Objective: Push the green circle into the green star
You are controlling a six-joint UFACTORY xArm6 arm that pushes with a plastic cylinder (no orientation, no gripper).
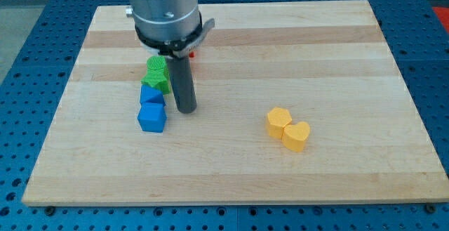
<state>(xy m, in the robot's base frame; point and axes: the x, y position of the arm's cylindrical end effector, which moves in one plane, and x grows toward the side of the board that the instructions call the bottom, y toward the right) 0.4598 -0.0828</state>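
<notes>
The green circle point(156, 65) and the green star point(159, 81) sit touching each other at the board's upper left, the circle just above the star. My tip point(185, 109) rests on the board just right of and slightly below the star, close to the two blue blocks. The rod rises to the grey arm head at the view's top.
Two blue blocks point(151, 94) point(152, 117) stand stacked in a column right below the green star. A red block point(191, 53) is mostly hidden behind the rod. A yellow hexagon point(278, 121) and yellow heart point(296, 135) touch at the right middle. Wooden board point(316, 48).
</notes>
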